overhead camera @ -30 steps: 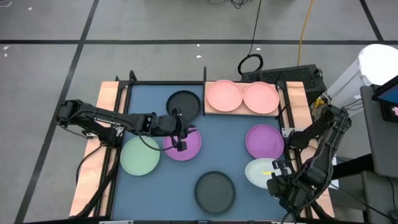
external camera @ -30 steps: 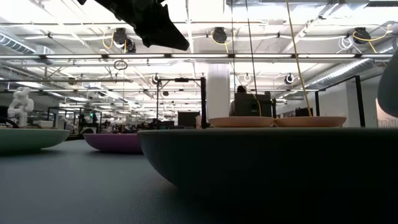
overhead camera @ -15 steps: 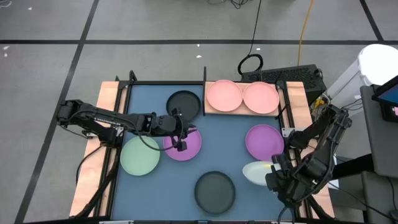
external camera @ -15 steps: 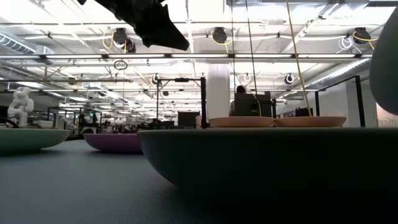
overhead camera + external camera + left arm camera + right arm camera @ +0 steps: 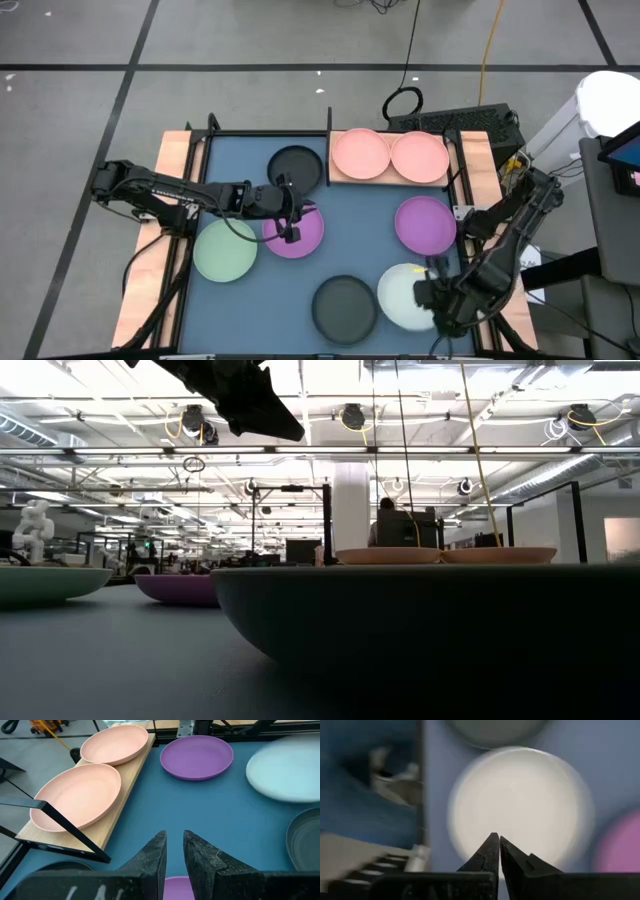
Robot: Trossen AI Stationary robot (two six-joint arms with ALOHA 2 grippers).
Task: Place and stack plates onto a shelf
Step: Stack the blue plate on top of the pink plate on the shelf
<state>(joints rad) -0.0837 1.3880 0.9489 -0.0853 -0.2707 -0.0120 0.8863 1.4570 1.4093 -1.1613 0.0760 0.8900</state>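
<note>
Two pink plates (image 5: 389, 155) sit on the shelf (image 5: 338, 176) beside the blue mat (image 5: 340, 250); no writing legible; left gripper (image 5: 291, 222) narrowly parted, right gripper (image 5: 430, 296) shut above a white plate (image 5: 400, 295).

Count from my side: 8 plates total, 2 pink (image 5: 360, 153) (image 5: 419, 157), 2 purple (image 5: 300, 236) (image 5: 425, 224), 1 pale green (image 5: 225, 250) (image 5: 402, 296), 1 white, 2 black (image 5: 296, 166) (image 5: 345, 306); 1 wooden shelf (image 5: 340, 178); 1 blue mat (image 5: 365, 215)

The left arm reaches from the mat's (image 5: 360, 225) left edge toward its middle, wrist level, left gripper (image 5: 291, 232) with fingers a narrow gap apart. The right arm folds at the mat's right near corner, right gripper (image 5: 422, 296) pinched closed.
</note>
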